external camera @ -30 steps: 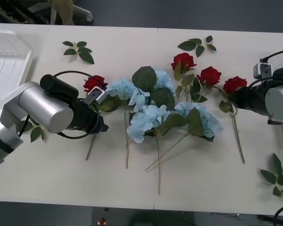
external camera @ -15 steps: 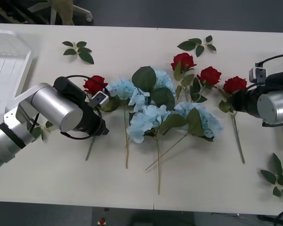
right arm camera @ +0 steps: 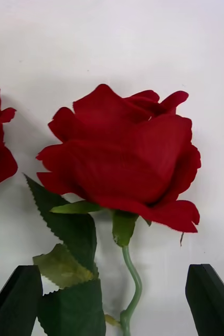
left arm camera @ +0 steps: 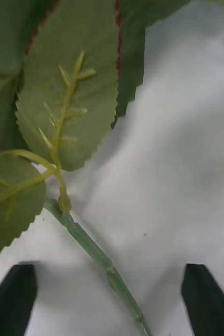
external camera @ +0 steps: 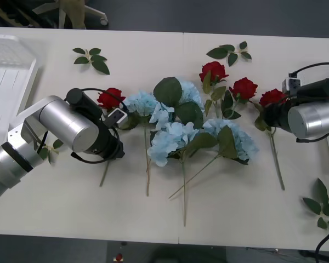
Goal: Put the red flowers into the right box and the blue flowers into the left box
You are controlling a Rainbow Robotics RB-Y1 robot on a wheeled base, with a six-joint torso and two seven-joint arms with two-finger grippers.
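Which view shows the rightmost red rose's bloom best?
The right wrist view: the rightmost red rose is seen close up, above the open right gripper. The front view shows it partly covered by that arm; the left wrist view shows another rose's stem.

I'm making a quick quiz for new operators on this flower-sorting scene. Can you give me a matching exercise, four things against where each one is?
Things:
1. left gripper
2. right gripper
3. blue flowers
4. left box

Places:
A. table's far left edge
B. open around the rightmost red rose's stem
C. middle of the table
D. open over the leftmost red rose's stem

Pairs: 1-D, 2-B, 3-C, 4-A
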